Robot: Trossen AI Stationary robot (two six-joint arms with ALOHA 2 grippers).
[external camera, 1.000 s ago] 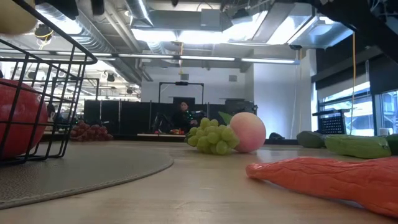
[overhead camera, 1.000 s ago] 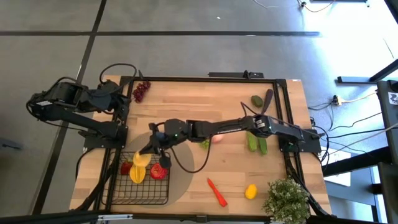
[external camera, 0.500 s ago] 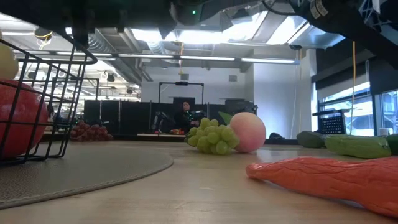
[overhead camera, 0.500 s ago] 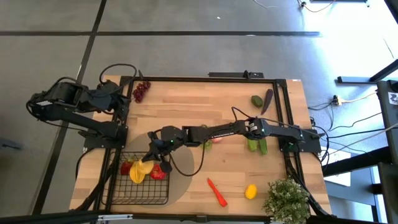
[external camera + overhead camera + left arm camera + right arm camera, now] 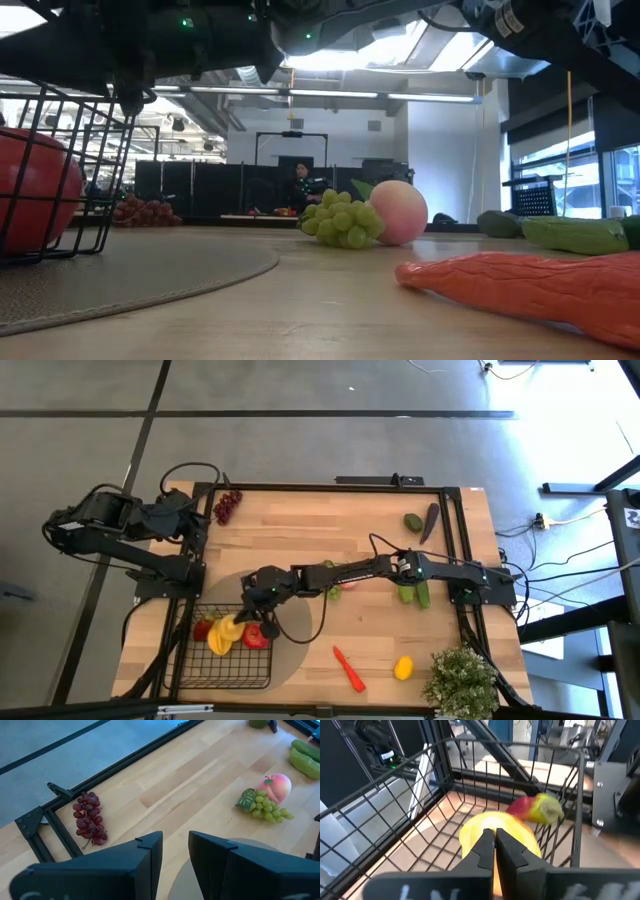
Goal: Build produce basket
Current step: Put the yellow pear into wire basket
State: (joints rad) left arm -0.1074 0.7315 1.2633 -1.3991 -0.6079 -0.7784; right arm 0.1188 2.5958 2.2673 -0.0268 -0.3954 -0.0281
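The black wire basket (image 5: 225, 672) stands on a round tan mat (image 5: 303, 618) at the near left. In it lie a red apple (image 5: 254, 637) and a red-and-yellow fruit (image 5: 537, 807). My right gripper (image 5: 244, 622) reaches into the basket from the right, shut on a yellow fruit (image 5: 506, 832). Green grapes (image 5: 265, 806) and a pink peach (image 5: 275, 786) lie mid-table. My left gripper (image 5: 175, 851) waits open over the far left corner, above the purple grapes (image 5: 89, 817). My right gripper is shut on the yellow fruit's far right side, coming in over the basket's rim and slanting down from the table's right. Its own fingers (image 5: 512, 851) hide the place of contact. Whether the fruit rests on the basket's floor I cannot tell.
A red chili (image 5: 348, 668) and a lemon (image 5: 403, 667) lie near the front edge, beside a bushy potted plant (image 5: 460, 680). Two green cucumbers (image 5: 413, 592) lie at the right, with an eggplant (image 5: 431, 520) and a green fruit (image 5: 413, 521) beyond them.
My right gripper has sunk into the basket with the yellow fruit, going toward the near edge and tipping a little more downward. It has stayed shut. In the low view its dark body now hangs over the basket's rim.
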